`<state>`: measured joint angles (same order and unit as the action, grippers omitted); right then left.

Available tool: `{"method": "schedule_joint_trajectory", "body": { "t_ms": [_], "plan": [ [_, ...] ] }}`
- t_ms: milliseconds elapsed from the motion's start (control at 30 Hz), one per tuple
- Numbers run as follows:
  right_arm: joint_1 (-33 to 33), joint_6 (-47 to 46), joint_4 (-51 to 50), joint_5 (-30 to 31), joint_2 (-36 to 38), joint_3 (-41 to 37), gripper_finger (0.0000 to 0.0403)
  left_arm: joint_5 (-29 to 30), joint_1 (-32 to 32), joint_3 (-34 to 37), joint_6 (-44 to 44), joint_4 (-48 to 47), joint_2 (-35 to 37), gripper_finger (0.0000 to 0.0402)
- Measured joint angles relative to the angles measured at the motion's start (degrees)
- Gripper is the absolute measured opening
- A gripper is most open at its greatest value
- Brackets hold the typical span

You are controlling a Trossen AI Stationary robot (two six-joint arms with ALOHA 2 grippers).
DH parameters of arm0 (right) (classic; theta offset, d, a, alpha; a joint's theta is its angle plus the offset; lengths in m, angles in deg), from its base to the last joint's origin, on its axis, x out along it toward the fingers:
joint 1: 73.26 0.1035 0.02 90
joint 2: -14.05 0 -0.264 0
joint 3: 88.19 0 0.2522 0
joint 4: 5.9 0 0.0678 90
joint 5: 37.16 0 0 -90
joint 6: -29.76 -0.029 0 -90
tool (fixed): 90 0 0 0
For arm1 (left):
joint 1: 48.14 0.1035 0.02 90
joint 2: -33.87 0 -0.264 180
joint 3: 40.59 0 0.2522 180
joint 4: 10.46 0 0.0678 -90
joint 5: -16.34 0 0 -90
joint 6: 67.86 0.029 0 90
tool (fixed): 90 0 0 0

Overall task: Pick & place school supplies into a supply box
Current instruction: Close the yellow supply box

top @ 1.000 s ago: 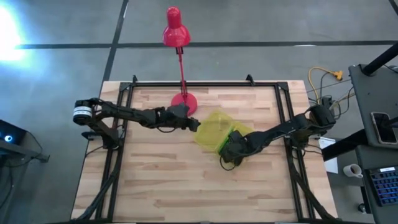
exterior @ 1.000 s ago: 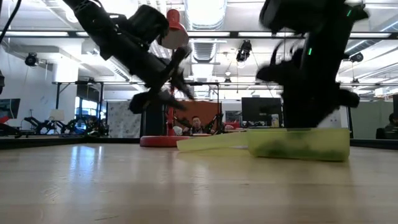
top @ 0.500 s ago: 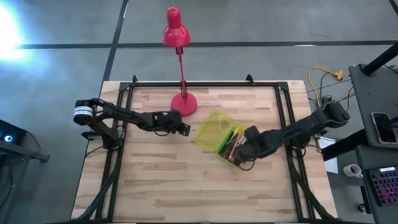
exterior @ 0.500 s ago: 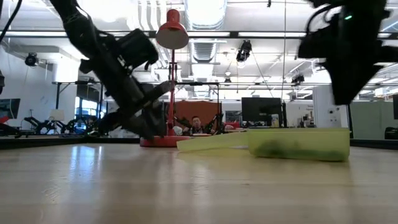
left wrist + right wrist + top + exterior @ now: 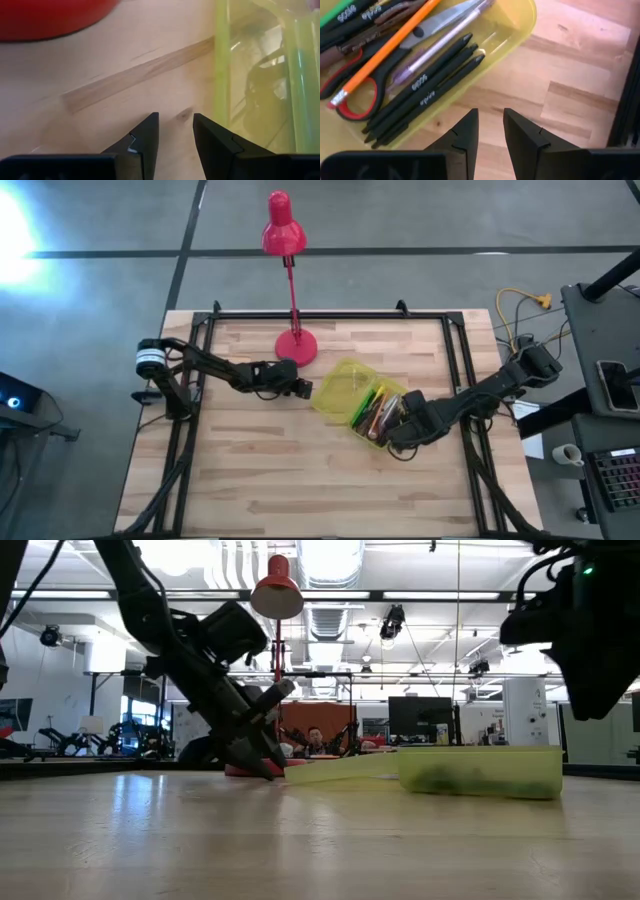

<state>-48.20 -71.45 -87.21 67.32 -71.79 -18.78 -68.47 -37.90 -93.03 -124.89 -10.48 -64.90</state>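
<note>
Right gripper (image 5: 487,131), jaws a little apart w/ nothing between, sits lower right of centre in the high view, just off the supply box (image 5: 352,392) edge. Left gripper (image 5: 173,134), also slightly apart & empty, is centre-left by the lid (low over the table). School supplies (image 5: 405,65) lie inside the box. Box prob. light, rigid, slippery; best taken by its rim.

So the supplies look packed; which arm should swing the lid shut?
Left, probably. The left gripper sits low beside the open lid, empty, jaws slightly apart. The right gripper is at the supply box's opposite end, just off the edge beside the pens, away from the lid.
</note>
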Motion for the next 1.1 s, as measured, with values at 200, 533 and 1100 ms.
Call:
{"method": "schedule_joint_trajectory", "body": {
  "t_ms": [200, 533, 1100],
  "plan": [
    [1.85, -3.5, 0.31, -1.73, 0.37, -1.67, 0.0075, -1.33, 0.52, -4.1, 4.45, -1.99, -4.51, 0.0108],
    [-0.58, 0.44, 10.04, 2.1, 0.46, -2.12, 0.0077, -5.5, 0.76, -9.84, 5.55, -1.9, -12.64, 0.0108],
    [-9.8, 20.07, 14.48, -4.85, -8.27, -4.56, 0.0077, -13.8, 0.55, -20.32, 7.21, -3.78, -11.54, 0.0108]
  ]
}}
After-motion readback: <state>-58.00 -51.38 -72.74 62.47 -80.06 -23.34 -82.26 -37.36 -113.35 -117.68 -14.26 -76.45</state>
